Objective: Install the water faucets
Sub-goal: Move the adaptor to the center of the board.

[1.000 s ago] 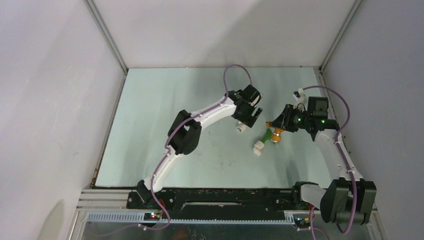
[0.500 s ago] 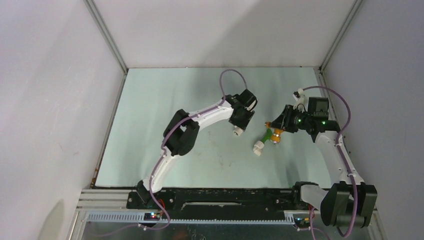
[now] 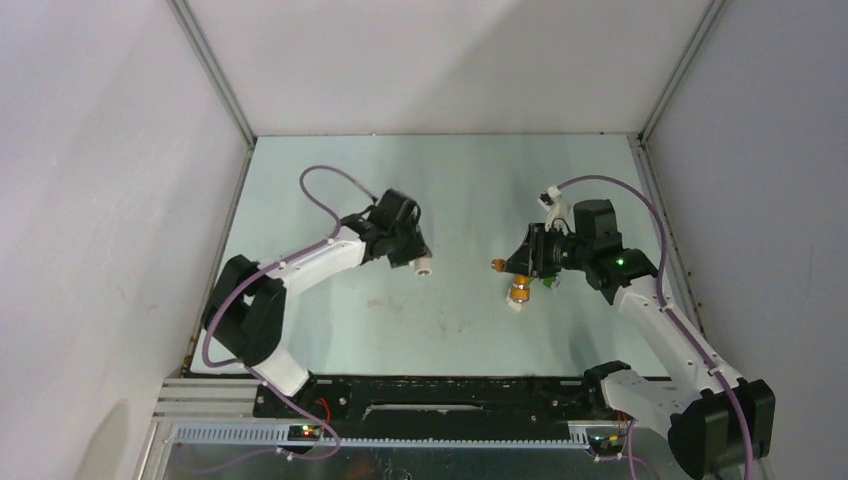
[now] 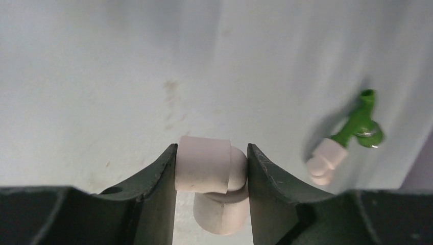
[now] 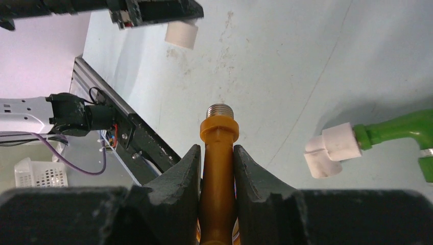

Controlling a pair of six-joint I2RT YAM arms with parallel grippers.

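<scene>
Movement on both sides since a second ago.

From the top camera, we see the left gripper [image 3: 417, 257] in a new place. A second ago it hung with its jaws apart over the white elbow fitting [image 3: 423, 266] near the middle of the tabletop [image 3: 330, 180]. It has since closed on that fitting and swung it away to the left. The right gripper [image 3: 512, 266] has shifted left and nearer the arm bases. Its jaws are clamped on the orange faucet [image 3: 518, 291], as they were before, and the faucet's threaded end now points left toward the other gripper. The two grippers stand well apart.

From the left wrist, we see the white elbow fitting pinched between the two dark jaws, its bend toward the right one. Off to the right the green faucet [image 4: 357, 125] lies on the tabletop, with a second white elbow [image 4: 327, 161] on its near end.

From the right wrist, the orange faucet runs straight out between the closed jaws, its collar and metal thread just past the tips. The green faucet and the second white elbow lie to the right, apart from the orange one. At the top edge we see the left gripper holding its white fitting.
</scene>
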